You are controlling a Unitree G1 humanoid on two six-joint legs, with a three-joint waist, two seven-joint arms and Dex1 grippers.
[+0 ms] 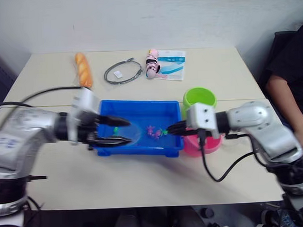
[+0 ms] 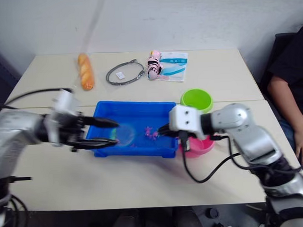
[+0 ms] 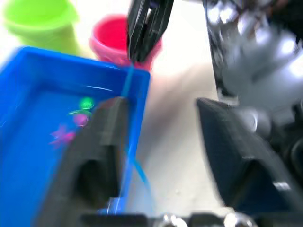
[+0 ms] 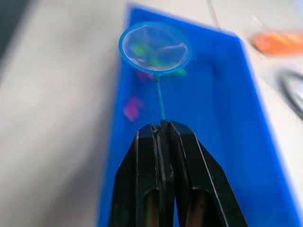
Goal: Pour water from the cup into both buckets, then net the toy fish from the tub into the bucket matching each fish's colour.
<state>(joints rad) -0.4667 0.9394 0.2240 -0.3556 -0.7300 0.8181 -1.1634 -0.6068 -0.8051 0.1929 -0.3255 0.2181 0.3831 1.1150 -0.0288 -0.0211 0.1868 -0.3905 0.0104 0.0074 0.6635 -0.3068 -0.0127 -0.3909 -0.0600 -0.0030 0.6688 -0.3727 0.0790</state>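
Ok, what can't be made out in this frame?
- Water level in the green bucket and pink bucket: head views; the right gripper, shut on the net handle, covers much of the pink one.
- Whether the net holds a fish or merely overlaps them: right wrist view, seen through mesh.
- Fish count in the tub: too small, blurred.

Glossy blue plastic tub (image 1: 141, 114) sits on a matt, smooth pale bench (image 1: 144, 184). Ahead of the right tool's (image 4: 163, 126) matt black fingers (image 4: 189, 189), the net (image 4: 155, 48) shows fine translucent mesh.
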